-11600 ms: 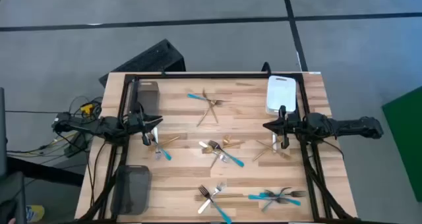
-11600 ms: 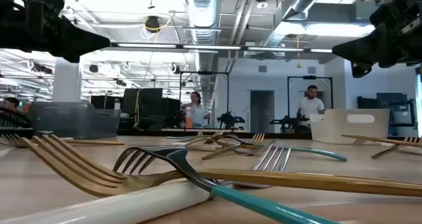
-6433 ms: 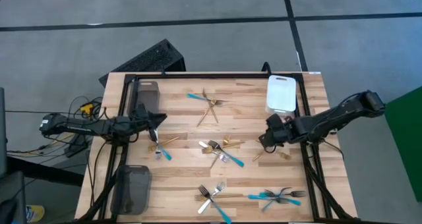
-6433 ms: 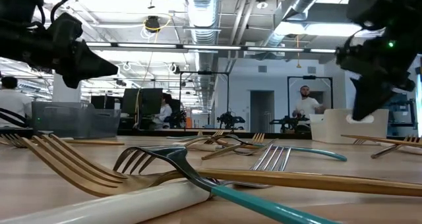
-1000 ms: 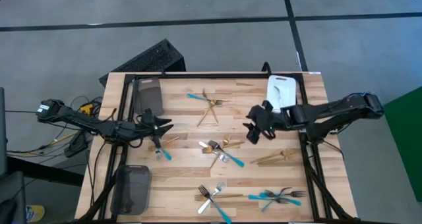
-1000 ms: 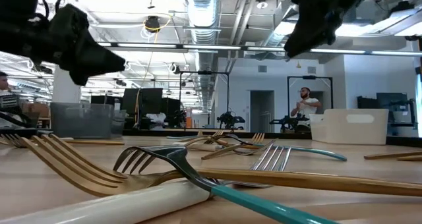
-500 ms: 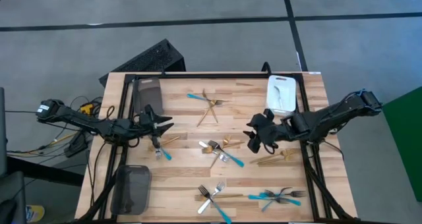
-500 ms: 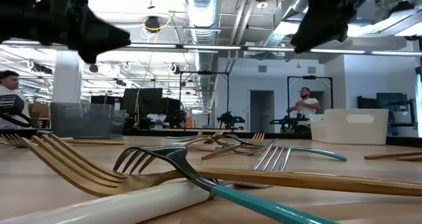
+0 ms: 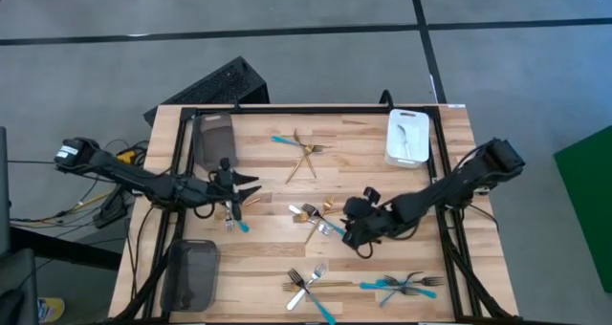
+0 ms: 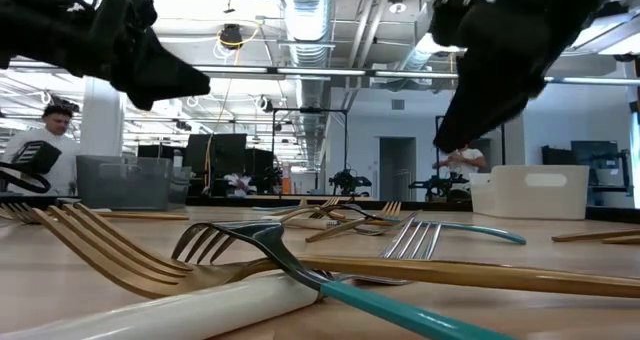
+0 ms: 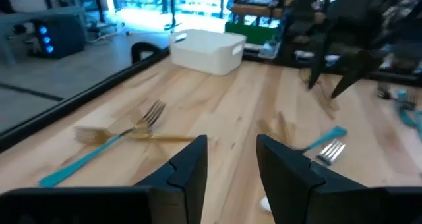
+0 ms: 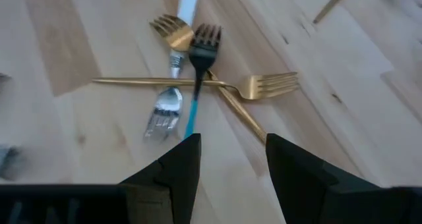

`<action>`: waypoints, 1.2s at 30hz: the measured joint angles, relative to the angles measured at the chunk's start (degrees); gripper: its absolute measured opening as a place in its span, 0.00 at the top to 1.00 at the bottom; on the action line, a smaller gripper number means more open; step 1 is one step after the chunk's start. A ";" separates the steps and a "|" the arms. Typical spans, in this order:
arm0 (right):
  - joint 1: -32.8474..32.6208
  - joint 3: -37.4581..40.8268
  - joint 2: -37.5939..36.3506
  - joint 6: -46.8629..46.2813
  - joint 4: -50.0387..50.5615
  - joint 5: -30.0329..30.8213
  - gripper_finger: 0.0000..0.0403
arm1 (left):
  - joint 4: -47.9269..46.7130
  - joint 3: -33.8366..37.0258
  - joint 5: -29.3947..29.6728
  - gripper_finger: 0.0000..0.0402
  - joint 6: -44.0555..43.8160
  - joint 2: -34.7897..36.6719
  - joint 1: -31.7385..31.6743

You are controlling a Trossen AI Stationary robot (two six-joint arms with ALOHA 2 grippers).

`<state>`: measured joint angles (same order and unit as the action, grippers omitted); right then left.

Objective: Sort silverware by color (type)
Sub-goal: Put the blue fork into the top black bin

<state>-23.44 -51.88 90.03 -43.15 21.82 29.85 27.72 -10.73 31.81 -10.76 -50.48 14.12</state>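
Silverware lay scattered in small heaps over the wooden table (image 9: 268, 258): one pile (image 9: 320, 220) at frame centre, others at the bottom, top and left. Right gripper (image 9: 356, 231) hung just right of the centre pile, fingers parted with nothing between them; its wrist view looked down on a blue-handled fork (image 12: 196, 79) crossing a long gold fork (image 12: 217, 84), a second gold fork (image 12: 177, 28) and a white-handled silver fork. Likely step: pulling one piece out of that tangle. Best bet was to close on the blue handle at its free end, clear of the gold fork, and lift straight up so the rest didn't drag. Left gripper (image 9: 244, 192) hovered at left over a small blue and gold pair (image 9: 232, 213), also spread and empty. White tray (image 9: 407, 137) sat upper right, already holding a piece; a grey tray (image 9: 213, 137) upper left, a dark tray (image 9: 191, 273) lower left. Grey floor all around; an office behind, with a person (image 10: 40, 145) at far left.
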 joint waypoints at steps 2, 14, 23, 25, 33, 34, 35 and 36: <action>0.37 0.00 1.60 0.06 -1.74 -0.01 0.52 | -0.05 -0.50 0.25 0.70 0.41 -1.72 0.59; 1.68 -0.08 8.44 3.87 -14.96 -5.80 0.52 | -0.31 -3.41 0.23 0.70 -0.95 -9.47 0.92; -0.09 -0.04 8.13 1.73 -15.19 -5.78 0.52 | -2.52 -3.32 -0.29 0.70 -7.68 -13.63 0.90; -0.24 -0.04 8.12 2.79 -14.94 -5.76 0.52 | -3.11 -3.40 -1.07 0.70 -8.68 -14.08 0.90; 1.22 -0.02 8.66 3.75 -14.77 -5.30 0.51 | -4.77 -3.35 -1.57 0.70 -9.94 -14.54 0.90; 1.54 -0.04 8.65 3.80 -14.69 -5.13 0.51 | -4.79 -3.35 -1.57 0.70 -9.95 -14.54 0.90; 1.85 -0.03 8.65 4.08 -14.37 -5.10 0.52 | -4.80 -3.35 -1.57 0.70 -9.96 -14.54 0.90; 2.07 -0.02 8.65 4.37 -14.14 -5.10 0.51 | -4.79 -3.35 -1.55 0.70 -9.97 -14.54 0.90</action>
<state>-21.37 -51.90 98.67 -38.78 7.68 24.75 22.94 -14.09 30.26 -20.73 -65.01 15.03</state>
